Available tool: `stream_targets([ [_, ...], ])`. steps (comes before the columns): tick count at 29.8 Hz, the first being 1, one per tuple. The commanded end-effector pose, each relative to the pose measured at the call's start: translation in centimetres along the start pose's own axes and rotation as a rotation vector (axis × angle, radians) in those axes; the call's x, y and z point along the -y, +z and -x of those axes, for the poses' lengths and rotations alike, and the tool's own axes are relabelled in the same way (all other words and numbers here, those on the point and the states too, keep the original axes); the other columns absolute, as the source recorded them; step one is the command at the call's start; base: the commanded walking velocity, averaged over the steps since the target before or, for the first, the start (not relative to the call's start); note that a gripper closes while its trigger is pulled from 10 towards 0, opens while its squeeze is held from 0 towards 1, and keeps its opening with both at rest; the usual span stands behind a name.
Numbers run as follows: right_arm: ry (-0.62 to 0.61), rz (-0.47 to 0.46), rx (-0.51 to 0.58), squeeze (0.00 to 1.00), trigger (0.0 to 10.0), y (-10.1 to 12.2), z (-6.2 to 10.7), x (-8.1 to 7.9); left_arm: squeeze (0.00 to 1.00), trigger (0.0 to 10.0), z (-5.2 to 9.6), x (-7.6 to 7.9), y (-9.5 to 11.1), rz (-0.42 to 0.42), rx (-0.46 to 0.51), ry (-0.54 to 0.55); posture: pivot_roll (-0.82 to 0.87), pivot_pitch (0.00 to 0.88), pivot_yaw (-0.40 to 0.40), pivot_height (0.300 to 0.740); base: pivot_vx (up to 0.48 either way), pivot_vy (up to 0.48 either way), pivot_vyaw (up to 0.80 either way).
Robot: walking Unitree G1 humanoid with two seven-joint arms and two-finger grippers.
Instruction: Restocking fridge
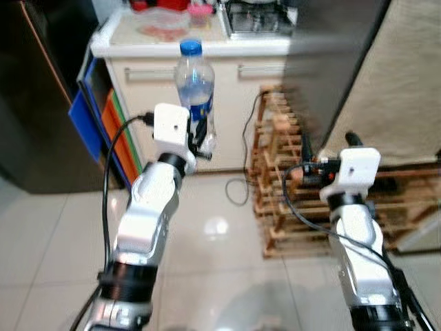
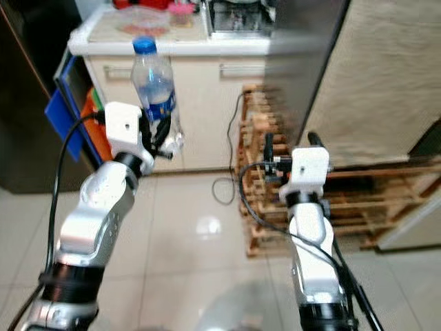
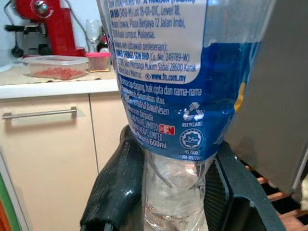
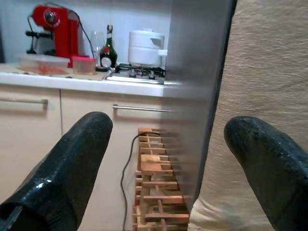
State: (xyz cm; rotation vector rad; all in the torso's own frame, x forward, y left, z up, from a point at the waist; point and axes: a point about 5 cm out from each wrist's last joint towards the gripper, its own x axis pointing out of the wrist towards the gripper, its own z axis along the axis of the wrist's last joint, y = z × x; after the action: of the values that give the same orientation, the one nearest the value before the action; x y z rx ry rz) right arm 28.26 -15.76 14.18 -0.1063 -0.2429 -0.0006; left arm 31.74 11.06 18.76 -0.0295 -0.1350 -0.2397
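Observation:
A clear plastic water bottle (image 1: 195,89) with a blue cap and blue label stands upright in my left gripper (image 1: 202,138), which is shut on its lower part. The left wrist view shows the bottle (image 3: 178,86) close up, squeezed between the two black fingers (image 3: 118,187). My right gripper (image 1: 327,148) is raised at the right, open, with nothing between its fingers (image 4: 72,168). It points toward the edge of a grey steel fridge door (image 1: 331,62).
A cream counter (image 1: 165,45) with drawers stands ahead, carrying a food container, a red coffee machine (image 4: 53,29) and a stove. A wooden rack (image 1: 282,186) with a black cable stands on the tiled floor. A beige curtain (image 1: 400,83) hangs right; dark cabinet left.

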Motion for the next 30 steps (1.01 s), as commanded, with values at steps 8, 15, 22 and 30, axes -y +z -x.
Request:
stream_targets([
  [8, 0.017, 0.001, 0.007, 0.00, 10.0, 0.12, 0.18, -0.26, 0.00, 10.0, -0.07, -0.66, 0.32, 0.030, 0.013, 0.038, -0.06, 0.015, 0.027, 0.740, 0.000, 0.480, 0.00],
  [15, 0.018, 0.003, 0.000, 0.00, 10.0, 0.04, 0.29, -0.30, 0.00, 10.0, -0.17, -0.81, 0.25, 0.002, 0.013, 0.057, -0.07, 0.018, 0.027, 0.740, 0.000, 0.206, 0.00],
  [22, 0.019, 0.004, -0.002, 0.00, 10.0, -0.01, 0.26, -0.34, 0.00, 10.0, -0.18, -0.63, 0.04, -0.048, 0.001, 0.049, -0.07, 0.021, 0.029, 0.740, 0.297, 0.114, 0.00],
  [30, 0.021, 0.004, -0.004, 0.00, 10.0, -0.13, 0.17, -0.40, 0.00, 10.0, -0.20, -0.78, -0.02, -0.051, -0.003, 0.055, -0.06, 0.022, 0.033, 0.740, 0.449, 0.000, 0.00],
])
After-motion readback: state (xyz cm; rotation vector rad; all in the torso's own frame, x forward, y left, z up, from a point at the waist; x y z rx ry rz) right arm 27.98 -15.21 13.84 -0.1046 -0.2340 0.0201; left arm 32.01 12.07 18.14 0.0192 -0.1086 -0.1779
